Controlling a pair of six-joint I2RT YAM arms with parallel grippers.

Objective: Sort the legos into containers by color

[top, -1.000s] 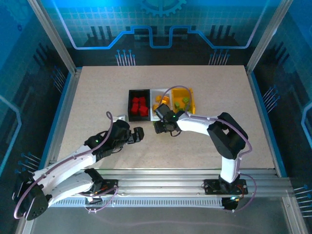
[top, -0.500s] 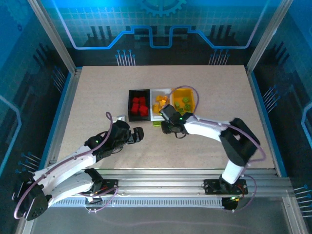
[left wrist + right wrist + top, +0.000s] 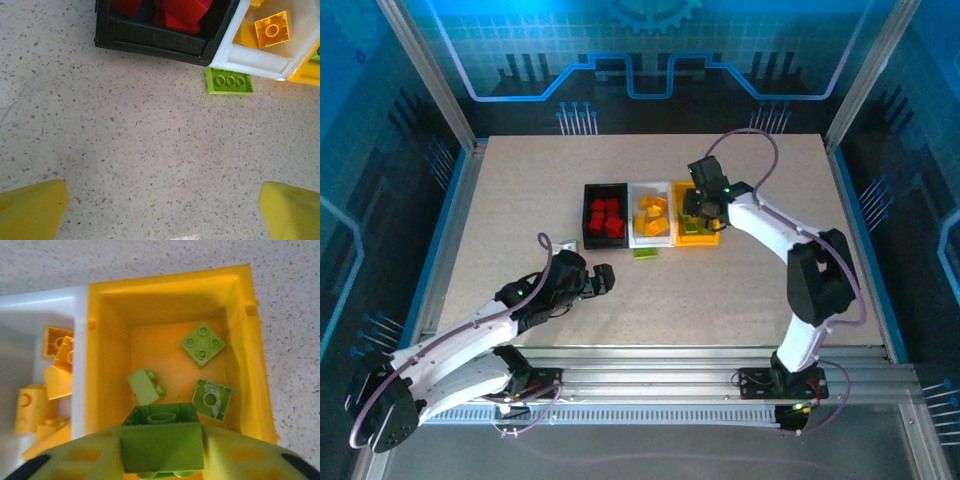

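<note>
Your right fingers are over the near end of the yellow bin, which stands at the right end of the row of three bins. Between them sits a green brick, with a plain side facing the wrist camera. They are closed against its sides and it hangs above the bin, not yet on the floor of the bin.

On the floor of the yellow bin you can see three more green bricks. One is square and shows four studs, one is small and lies on its side, and one lies near the right wall. They lie apart from each other.

The white bin is in the middle and touches the yellow bin. It holds the orange bricks, which are piled together. The black bin is at the left end and holds the red bricks.

One flat green brick with three tubes of its underside in view lies on the table. It is just beside the near wall of the white bin, close to the corner where the black and white bins meet.

Your left fingers are spread as wide as they go and hold nothing. They hang over bare table on the near side of the black bin, and the flat green brick is ahead of them and a little to the right.
</note>
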